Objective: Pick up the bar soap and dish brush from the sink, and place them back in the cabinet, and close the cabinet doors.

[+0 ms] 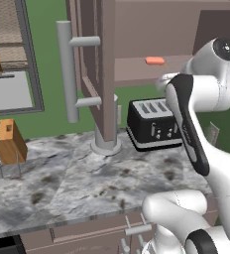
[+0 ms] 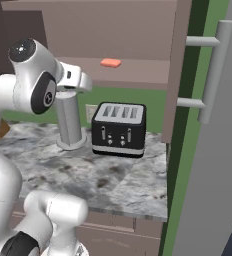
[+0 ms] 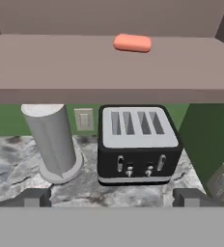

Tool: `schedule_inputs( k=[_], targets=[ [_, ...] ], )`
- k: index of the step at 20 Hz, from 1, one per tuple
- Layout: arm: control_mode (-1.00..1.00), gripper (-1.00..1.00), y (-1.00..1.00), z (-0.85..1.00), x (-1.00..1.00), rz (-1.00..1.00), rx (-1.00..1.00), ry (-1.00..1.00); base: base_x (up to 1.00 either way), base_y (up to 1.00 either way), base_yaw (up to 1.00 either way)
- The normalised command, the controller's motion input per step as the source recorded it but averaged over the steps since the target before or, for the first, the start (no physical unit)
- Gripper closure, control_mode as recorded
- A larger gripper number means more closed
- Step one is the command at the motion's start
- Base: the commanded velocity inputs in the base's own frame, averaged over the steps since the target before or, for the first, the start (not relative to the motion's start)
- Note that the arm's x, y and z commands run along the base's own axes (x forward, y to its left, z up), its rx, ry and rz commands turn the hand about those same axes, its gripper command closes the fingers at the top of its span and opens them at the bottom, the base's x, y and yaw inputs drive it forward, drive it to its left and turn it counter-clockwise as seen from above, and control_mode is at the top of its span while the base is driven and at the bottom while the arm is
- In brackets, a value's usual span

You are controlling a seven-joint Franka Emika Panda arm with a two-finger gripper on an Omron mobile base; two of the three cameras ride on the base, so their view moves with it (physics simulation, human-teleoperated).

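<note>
The bar soap (image 3: 132,43) lies alone on the cabinet (image 3: 109,72) floor, top centre of the hand view. The gripper (image 3: 111,198) has its fingers wide apart and holds nothing. Below the soap, a black four-slot toaster (image 3: 137,144) stands on the marbled counter (image 1: 62,183) beside a grey cylinder (image 3: 51,142), possibly a paper-towel holder. Both cabinet doors (image 1: 99,69) stand open.

Base views flank the arm from behind, hand view level and closer, all sharing toaster (image 1: 153,124) (image 2: 119,129) (image 3: 137,144).
</note>
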Motion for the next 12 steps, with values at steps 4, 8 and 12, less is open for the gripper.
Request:
schedule_inputs(
  k=[4, 8, 12],
  targets=[
    [-1.00, -1.00, 0.00, 0.00, -0.39, 0.00, 0.00, 0.14, 0.00, 0.00, 0.00],
    [-1.00, -1.00, 0.00, 0.00, -0.44, 0.00, 0.00, 0.15, 0.00, 0.00, 0.00],
    [-1.00, -1.00, 0.00, 0.00, -0.55, 0.00, 0.00, 0.08, 0.00, 0.00, 0.00]
  ],
)
